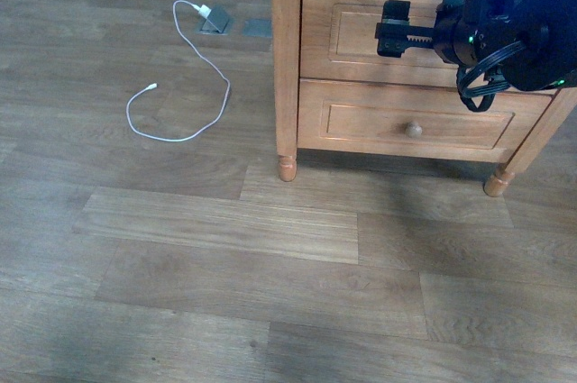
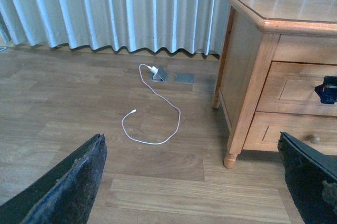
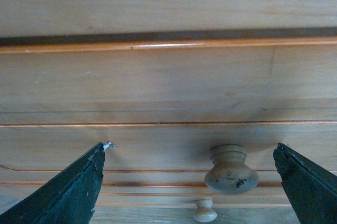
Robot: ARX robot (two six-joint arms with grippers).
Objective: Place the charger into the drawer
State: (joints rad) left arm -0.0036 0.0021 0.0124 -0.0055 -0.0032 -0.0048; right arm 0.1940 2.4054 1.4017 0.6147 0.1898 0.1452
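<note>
Reaching toward the nightstand (image 1: 287, 59), the right arm holds its end effector (image 1: 389, 30) just in front of the upper drawer (image 1: 361, 36), level with its recessed panel. From the right wrist view its two dark fingers (image 3: 73, 192) stand wide apart with nothing between them, and the drawer's round pale knob (image 3: 230, 169) sits in the gap, nearer one finger than the other; whether anything touches the knob I cannot tell. The drawer front looks flush with the frame, closed. Below it, the shorter lower drawer (image 1: 415, 117) is also closed, its own small knob (image 1: 414, 130) showing.

The left end effector (image 2: 195, 182) hangs over the wooden floor (image 1: 225, 257) off to the side of the nightstand, its fingers (image 2: 68, 187) spread wide and empty.

Out on the floor, well apart from the furniture, a long thin white cable (image 1: 180, 86) lies in a loose curl, one end plugged at a small grey floor socket plate (image 1: 215, 21) near the pleated curtain (image 2: 116, 8). A second grey plate (image 1: 257, 28) lies just beside the first.

As for the charger with that white cable, I can see it on the floor by the grey socket plate.
</note>
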